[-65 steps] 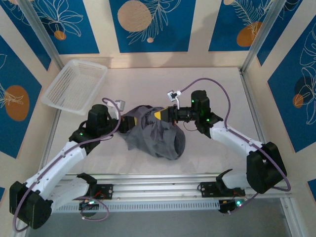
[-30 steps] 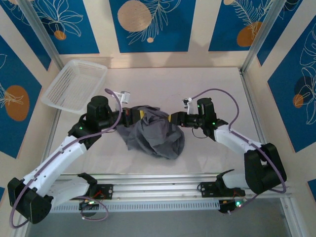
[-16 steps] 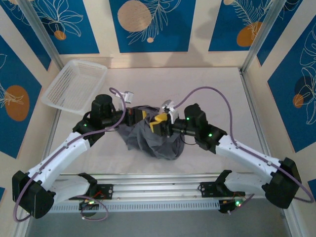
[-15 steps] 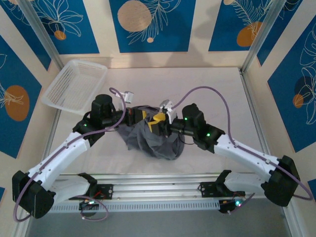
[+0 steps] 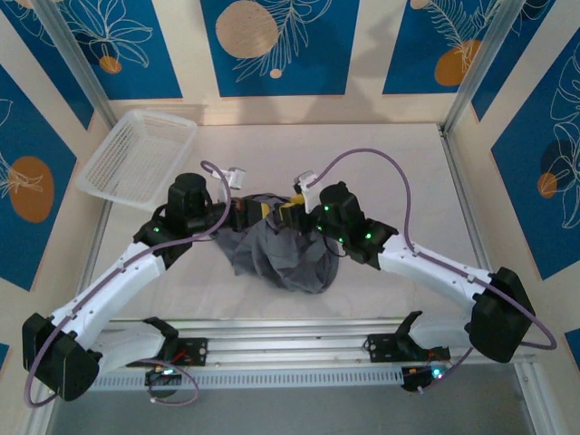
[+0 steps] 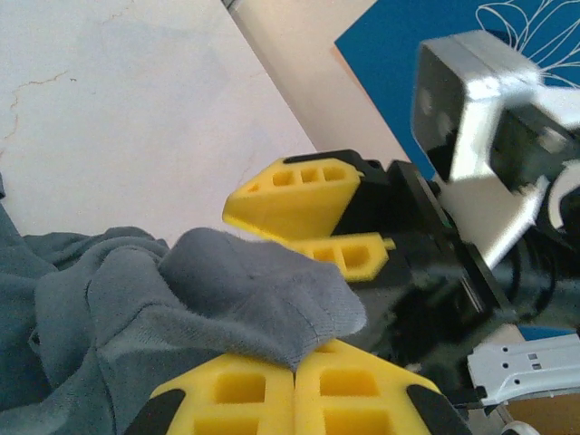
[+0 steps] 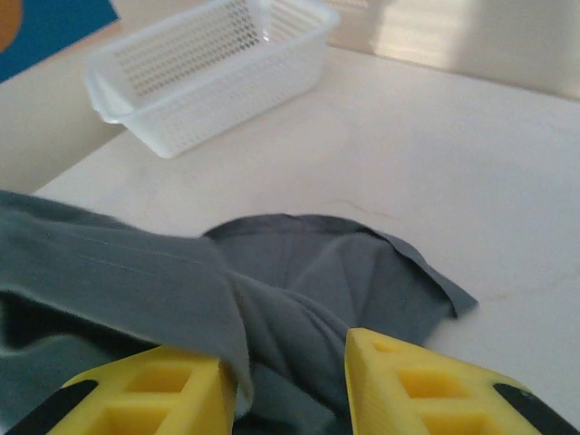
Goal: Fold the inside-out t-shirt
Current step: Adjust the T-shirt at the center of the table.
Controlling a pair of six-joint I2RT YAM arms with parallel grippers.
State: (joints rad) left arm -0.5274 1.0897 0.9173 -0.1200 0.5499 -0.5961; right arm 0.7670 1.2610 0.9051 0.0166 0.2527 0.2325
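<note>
Left hand (image 6: 294,376) tight on the crumpled inside-out t-shirt (image 5: 285,254); right hand (image 7: 285,358) half-wide astride it

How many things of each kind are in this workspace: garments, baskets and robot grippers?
grey t-shirt: 1
white mesh basket: 1
grippers: 2 (left gripper, right gripper)
Total: 4
</note>
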